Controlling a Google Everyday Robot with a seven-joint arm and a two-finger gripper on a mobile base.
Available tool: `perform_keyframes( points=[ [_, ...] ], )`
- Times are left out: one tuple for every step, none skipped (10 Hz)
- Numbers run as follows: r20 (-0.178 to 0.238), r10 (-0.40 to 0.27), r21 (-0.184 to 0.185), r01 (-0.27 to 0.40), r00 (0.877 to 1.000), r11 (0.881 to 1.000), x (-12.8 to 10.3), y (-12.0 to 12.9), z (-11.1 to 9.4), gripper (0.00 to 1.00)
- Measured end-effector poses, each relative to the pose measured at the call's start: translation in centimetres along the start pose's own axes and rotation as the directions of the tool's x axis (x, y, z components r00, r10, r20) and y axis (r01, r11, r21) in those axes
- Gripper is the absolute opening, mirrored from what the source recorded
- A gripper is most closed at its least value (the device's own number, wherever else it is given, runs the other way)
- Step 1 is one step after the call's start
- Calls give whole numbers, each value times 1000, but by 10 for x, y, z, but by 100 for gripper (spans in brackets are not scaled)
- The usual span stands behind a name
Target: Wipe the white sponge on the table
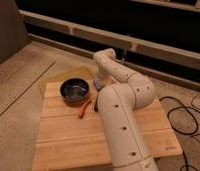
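The end effector (97,85) is sitting low over the far part of the bench (68,140), largely screened by the robot's own white arm (120,125), which is folding back over the planks. Its fingers are standing closed; they are pinching a small pale block. The white sponge is looking to be that block, held between the fingertips. Just to the camera's left of the end effector a dark bowl (74,90) is resting on the wood, and nearer the camera than it a small orange tool (84,108) is lying flat beside a dark object (95,105). The step in hand is looking like the reach-down onto the wiping spot. The next move is calling for a steady downward press and a sideways sweep that stays off the bowl.
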Motion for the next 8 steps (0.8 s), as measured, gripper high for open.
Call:
perform_keyframes(
  points=[
    [9, -10, -6, 10, 1000, 1000, -5, 4, 0, 10],
    [16, -21, -15, 22, 1000, 1000, -10, 10, 0, 10],
    [21, -30, -27, 31, 999, 999, -14, 17, 2, 10],
    [23, -29, -36, 30, 999, 999, -14, 20, 5, 10],
    [29, -21, -42, 23, 999, 999, -13, 22, 6, 10],
    [34, -16, -44, 18, 999, 999, -13, 25, 4, 10],
    [45, -15, -45, 17, 999, 999, -14, 32, 3, 10],
    [52, -16, -44, 18, 999, 999, -12, 38, 2, 10]
  ],
)
